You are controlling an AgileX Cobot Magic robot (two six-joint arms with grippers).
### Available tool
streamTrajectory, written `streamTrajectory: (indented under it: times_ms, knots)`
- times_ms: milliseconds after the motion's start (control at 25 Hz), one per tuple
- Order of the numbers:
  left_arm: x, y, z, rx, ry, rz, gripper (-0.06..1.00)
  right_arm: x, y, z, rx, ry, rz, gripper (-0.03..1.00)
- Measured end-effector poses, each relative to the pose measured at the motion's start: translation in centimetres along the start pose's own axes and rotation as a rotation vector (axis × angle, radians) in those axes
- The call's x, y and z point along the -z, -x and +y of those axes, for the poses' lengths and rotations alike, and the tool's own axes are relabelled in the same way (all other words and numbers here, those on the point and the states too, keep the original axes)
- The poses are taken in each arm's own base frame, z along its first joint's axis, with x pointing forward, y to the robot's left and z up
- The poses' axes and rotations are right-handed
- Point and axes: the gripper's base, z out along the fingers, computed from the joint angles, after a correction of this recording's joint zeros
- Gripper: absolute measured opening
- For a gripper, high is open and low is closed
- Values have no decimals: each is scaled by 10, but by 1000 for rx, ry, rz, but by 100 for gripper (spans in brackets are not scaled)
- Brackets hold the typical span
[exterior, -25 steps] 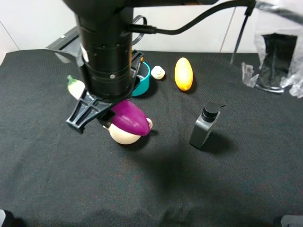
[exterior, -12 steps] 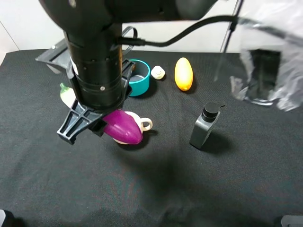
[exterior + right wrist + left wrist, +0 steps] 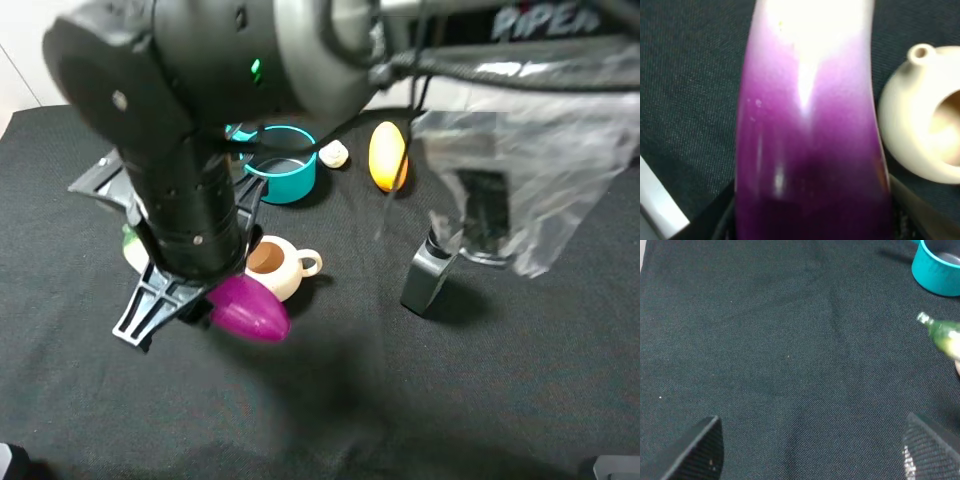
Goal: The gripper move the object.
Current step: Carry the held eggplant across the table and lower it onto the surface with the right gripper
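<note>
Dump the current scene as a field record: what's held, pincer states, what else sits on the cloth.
held: eggplant, purple end sticking out of the right pincer
right pincer: shut on eggplant
left pincer: open, nothing in it
nearest neighbour: teapot, cream, just behind the eggplant
also on cloth: teal cup, yellow fruit, pump bottle
clutter: plastic bag, blurred, overlapping the pump bottle in the high view

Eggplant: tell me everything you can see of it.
The eggplant looks like glossy plastic. It is deep purple, fading to a white neck, with a green stem tip. The right claw grips it crosswise. Its rounded purple end sticks out beside the cream teapot, over the black cloth.
</note>
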Motion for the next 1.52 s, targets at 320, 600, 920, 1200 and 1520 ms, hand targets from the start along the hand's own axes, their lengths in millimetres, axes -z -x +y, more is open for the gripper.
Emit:
streamTrajectory:
  times_ms: [320,600,920,1200,1520]
  knots:
    - [0,0,0,0,1,0,76,-24,4,7,9,8,16,39]
    - [0,0,0,0,1,0,76,-39,6,7,15,6,27,39]
    - [0,0,0,0,1,0,76,-59,7,7,17,3,57,39]
    - [0,0,0,0,1,0,76,-68,8,7,21,5,58,39]
    - [0,0,0,0,1,0,76,-71,9,7,26,1,45,39]
